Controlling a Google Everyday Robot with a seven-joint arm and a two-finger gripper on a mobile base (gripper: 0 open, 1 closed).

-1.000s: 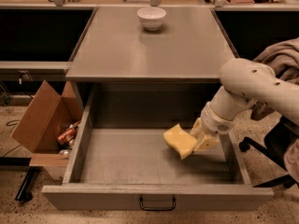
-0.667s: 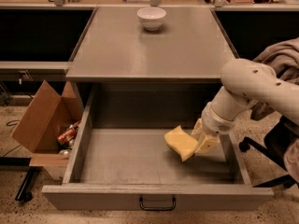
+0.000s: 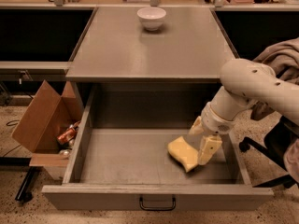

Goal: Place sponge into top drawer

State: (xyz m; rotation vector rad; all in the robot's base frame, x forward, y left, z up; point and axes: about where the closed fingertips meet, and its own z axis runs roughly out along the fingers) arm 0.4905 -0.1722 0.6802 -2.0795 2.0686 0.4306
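Note:
The pale yellow sponge (image 3: 181,152) lies on the flat grey bottom of the open top drawer (image 3: 117,155), right of its middle. My gripper (image 3: 202,138) reaches down into the drawer from the right on a white arm (image 3: 247,85). Its cream-yellow fingers (image 3: 208,149) stand apart, and the sponge rests against the left side of the nearer finger, not between the two. The drawer's small dark handle (image 3: 157,203) sits centred on its front panel.
A white bowl (image 3: 151,17) stands at the back of the grey counter top (image 3: 149,50). An open cardboard box (image 3: 44,120) with cans stands on the floor left of the drawer. A chair with cloth (image 3: 280,59) is at the right.
The sponge has dropped from between the fingers to the drawer bottom, a little lower. The fingers have spread apart and the gripper has stayed nearly in place.

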